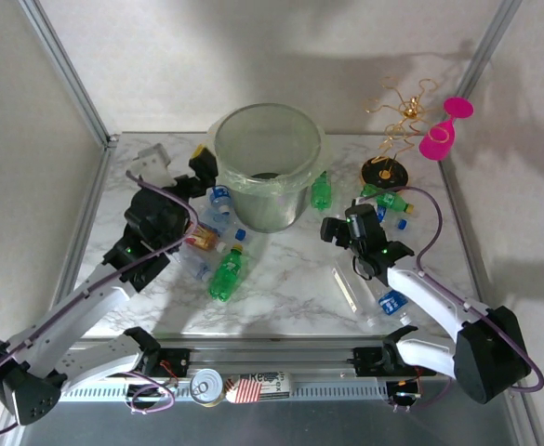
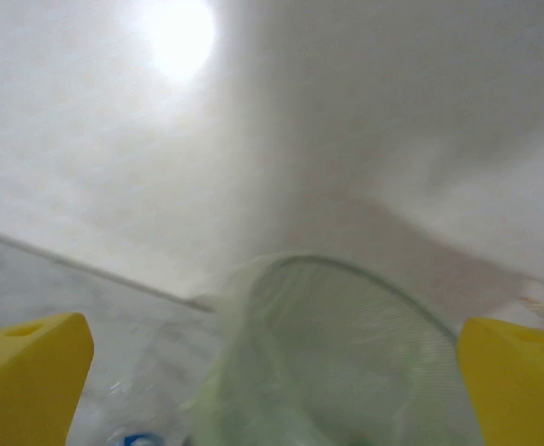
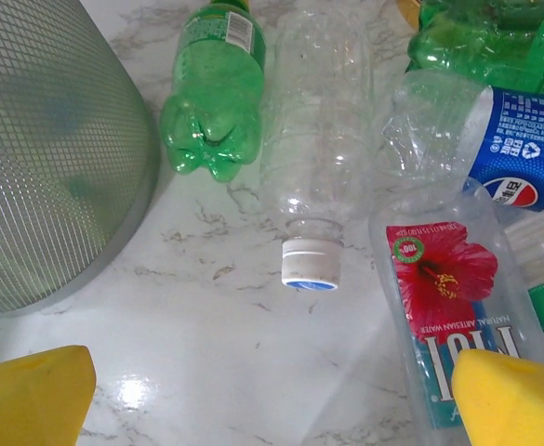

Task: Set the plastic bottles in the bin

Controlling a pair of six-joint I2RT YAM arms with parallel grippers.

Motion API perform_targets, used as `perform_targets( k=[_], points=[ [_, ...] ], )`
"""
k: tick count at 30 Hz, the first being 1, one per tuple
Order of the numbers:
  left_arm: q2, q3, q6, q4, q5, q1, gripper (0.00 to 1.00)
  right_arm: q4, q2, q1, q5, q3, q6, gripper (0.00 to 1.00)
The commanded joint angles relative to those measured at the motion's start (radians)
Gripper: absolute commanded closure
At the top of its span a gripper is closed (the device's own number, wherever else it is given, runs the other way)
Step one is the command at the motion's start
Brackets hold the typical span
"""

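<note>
The left gripper (image 1: 200,160) hovers at the near-left rim of the bin (image 1: 270,212), jaws spread wide and empty, a spot just outside the opening. The right gripper (image 3: 272,400) hangs low over the desk (image 1: 290,302) to the bin's right, jaws also wide apart and holding nothing, apparently lining up a pick. Ahead of it lie a green bottle (image 3: 211,88), close to the bin's wall, and a clear bottle with a white cap (image 3: 311,149), side by side. A hibiscus-labelled bottle (image 3: 439,307) and a crushed blue-labelled bottle (image 3: 499,139) lie to their right. More plastic bottles lie scattered on both sides of the bin, among them another green one (image 1: 227,274) near the left arm. The desk is white marble-patterned and glossy, fenced by metal posts and plain pale walls. A gold wire stand (image 1: 394,121) and a pink wine glass (image 1: 444,132) stand at the far right, and a tin can (image 1: 206,386) sits at the near edge.
</note>
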Motion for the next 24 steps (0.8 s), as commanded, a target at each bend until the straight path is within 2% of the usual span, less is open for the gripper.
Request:
perform_targets(
  k=[1, 7, 12, 18, 24],
  points=[
    [-0.084, -0.112, -0.098, 0.000, -0.108, 0.041, 0.00, -0.114, 0.007, -0.007, -0.020, 0.055, -0.001, 0.01],
    [-0.229, -0.340, -0.308, 0.025, -0.102, 0.134, 0.00, -0.231, 0.008, -0.007, -0.074, 0.088, 0.008, 0.01],
    [-0.234, -0.463, -0.437, 0.088, -0.056, 0.154, 0.00, -0.328, 0.035, 0.006, -0.100, 0.100, 0.033, 0.04],
    [-0.130, -0.463, -0.465, 0.103, 0.002, 0.160, 0.00, -0.487, 0.056, 0.058, -0.060, 0.097, 0.116, 0.05],
    [-0.062, -0.435, -0.461, 0.152, 0.040, 0.166, 0.00, -0.545, 0.086, 0.101, -0.036, 0.053, 0.182, 0.06]
  ],
)
